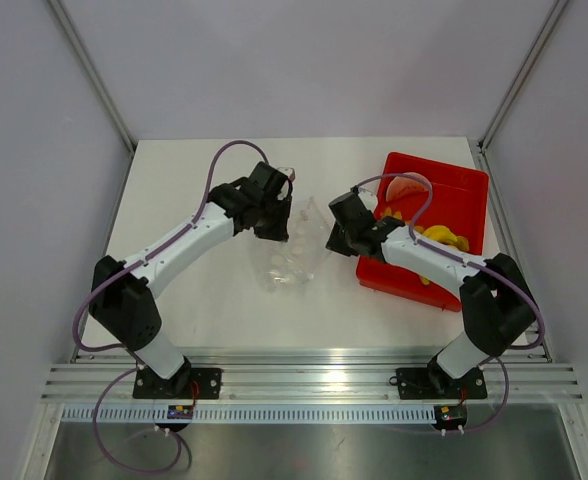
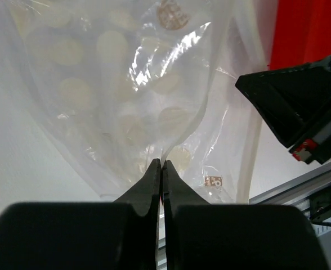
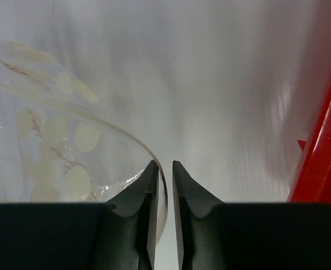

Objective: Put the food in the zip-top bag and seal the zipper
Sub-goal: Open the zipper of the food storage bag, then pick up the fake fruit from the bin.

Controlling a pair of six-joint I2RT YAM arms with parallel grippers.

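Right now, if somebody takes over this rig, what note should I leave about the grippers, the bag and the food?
The left gripper is shut on a fold of the bag.
The right gripper is opening at the bag's rim; a thin gap shows, and it is not holding the bag.
The bag lies between both grippers, left of the tray.
The watermelon and yellow pieces are in the tray; no food shows inside the bag.
Done: bag grasped on one side.
Left: load all food, then press the mouth shut.
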